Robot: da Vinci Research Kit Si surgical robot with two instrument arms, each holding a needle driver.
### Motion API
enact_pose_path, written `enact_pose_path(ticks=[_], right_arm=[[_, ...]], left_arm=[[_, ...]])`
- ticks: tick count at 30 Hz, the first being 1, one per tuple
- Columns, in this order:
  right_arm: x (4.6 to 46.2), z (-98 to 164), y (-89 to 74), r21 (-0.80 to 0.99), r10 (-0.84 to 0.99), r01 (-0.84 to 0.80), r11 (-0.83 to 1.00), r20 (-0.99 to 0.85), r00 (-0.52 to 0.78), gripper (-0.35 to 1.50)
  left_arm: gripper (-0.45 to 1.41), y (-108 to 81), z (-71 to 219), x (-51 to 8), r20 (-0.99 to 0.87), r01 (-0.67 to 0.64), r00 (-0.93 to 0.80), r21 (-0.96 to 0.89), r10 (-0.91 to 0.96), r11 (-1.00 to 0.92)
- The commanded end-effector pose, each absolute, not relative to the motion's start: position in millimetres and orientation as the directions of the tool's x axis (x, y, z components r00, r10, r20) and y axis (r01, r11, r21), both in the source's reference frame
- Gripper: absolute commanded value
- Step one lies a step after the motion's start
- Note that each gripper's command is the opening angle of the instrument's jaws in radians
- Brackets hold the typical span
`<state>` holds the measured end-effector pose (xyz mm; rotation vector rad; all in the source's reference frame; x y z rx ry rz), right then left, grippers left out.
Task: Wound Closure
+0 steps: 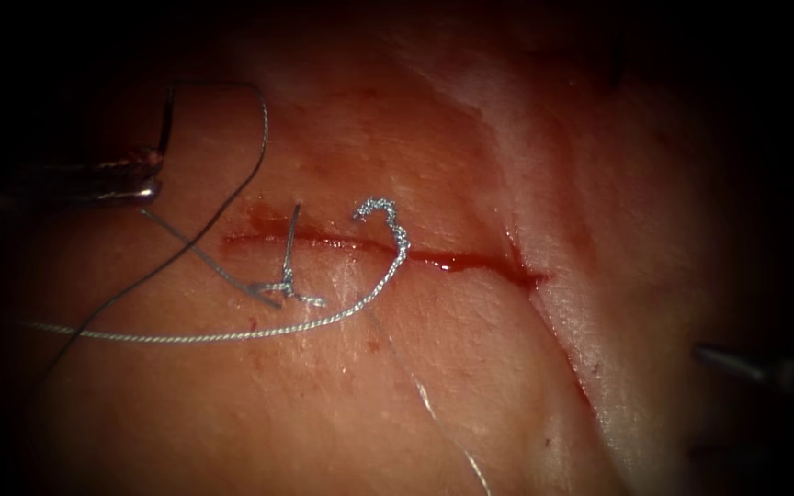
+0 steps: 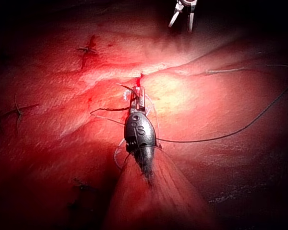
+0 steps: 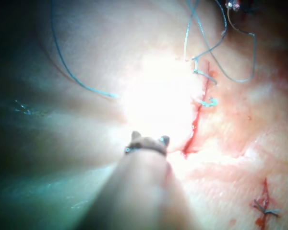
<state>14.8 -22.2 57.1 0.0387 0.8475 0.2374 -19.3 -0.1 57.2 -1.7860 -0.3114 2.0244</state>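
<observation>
Endoscope looks down from above and in front, close on the cut [image 1: 388, 253]. Each wrist camera looks along its shaft. All three views share the cut.

We saw the tissue [image 1: 470, 147], pale pink, bearing a horizontal cut [image 1: 470, 261] wet with red fluid; the dark curved needle [image 1: 166, 119] stood above it at left, thread [image 1: 232, 332] looping across the cut.
</observation>
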Motion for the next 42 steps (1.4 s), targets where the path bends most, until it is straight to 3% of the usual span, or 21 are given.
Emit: enact_pose_path(ticks=[1,17,42], right_arm=[[16.7,57.8,-20.6,0.128,0.252,-0.245,0.961,-0.767,0.590,1.35],[21.1,59.5,-19.1,0.173,0.311,-0.297,0.939,-0.795,0.520,1.33],[20.9,63.2,-18.9,0.145,0.295,-0.338,0.930,-0.841,0.454,1.26]], left_arm=[[-0.45,-0.4,58.0,-19.9,-0.889,-0.164,-0.086,-0.433,0.450,-0.887],[-0.45,-0.4,58.1,-19.9,-0.889,-0.163,-0.086,-0.432,0.449,-0.887],[-0.45,-0.5,58.4,-19.7,-0.890,-0.161,-0.086,-0.430,0.447,-0.888]])
